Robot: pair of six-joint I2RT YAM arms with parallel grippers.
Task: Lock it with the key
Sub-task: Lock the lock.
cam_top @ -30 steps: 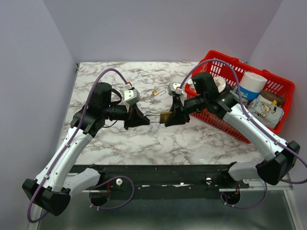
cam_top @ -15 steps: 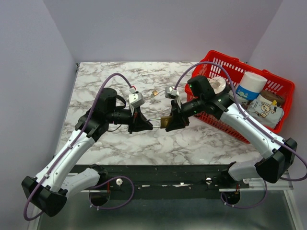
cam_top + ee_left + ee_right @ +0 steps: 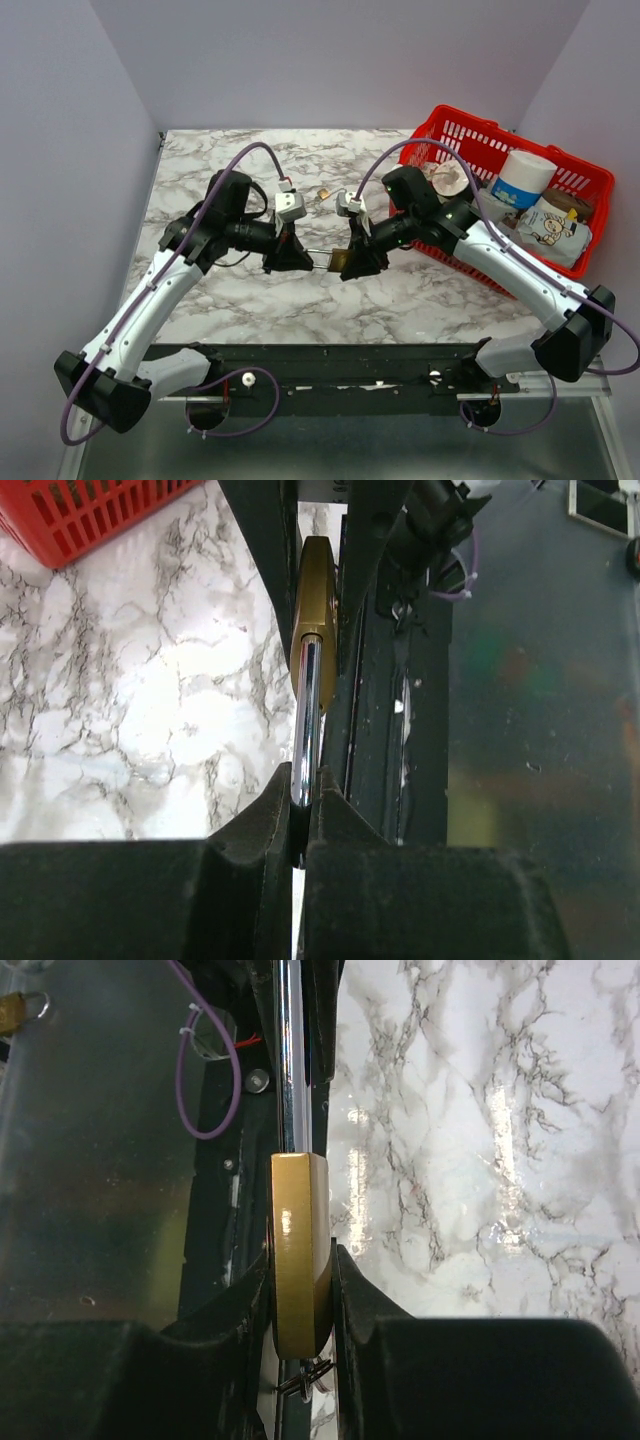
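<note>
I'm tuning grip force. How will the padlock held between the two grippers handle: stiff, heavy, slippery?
Likely stiff and heavy for its size: the padlock looks like solid brass. Its shackle is polished chrome, so it may slip or twist in the left gripper. The right gripper clamps flat faces, probably steadier.

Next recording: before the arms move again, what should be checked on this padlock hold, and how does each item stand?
1. Hold of right gripper on brass padlock body: ok, clamped.
2. Hold of left gripper on shackle: ok, clamped.
3. Shackle in line with the body: ok.
4. Shackle pushed fully in: cannot tell.
5. Place of the key: cannot tell.
6. Both grippers apart from red basket: ok.
</note>
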